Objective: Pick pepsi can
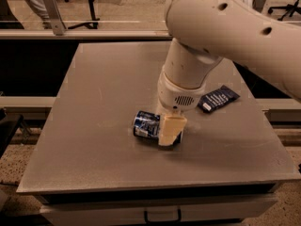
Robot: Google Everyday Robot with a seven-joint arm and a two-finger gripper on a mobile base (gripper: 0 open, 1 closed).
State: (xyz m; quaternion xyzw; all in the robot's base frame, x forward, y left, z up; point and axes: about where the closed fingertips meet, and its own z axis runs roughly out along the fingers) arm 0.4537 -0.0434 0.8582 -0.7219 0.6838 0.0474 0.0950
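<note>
The pepsi can (pixel 146 125) is dark blue with white lettering and lies on its side near the middle front of the grey table (pixel 94 102). My gripper (pixel 169 133) hangs straight down from the big white arm (pixel 188 79). It is at the can's right end, covering that part of it. The can rests on the table top.
A flat dark-blue snack bar wrapper (pixel 217 99) lies to the right of the arm, near the table's right edge. A railing and glass partition run behind the table. A drawer front (pixel 160 214) sits below the table's front edge.
</note>
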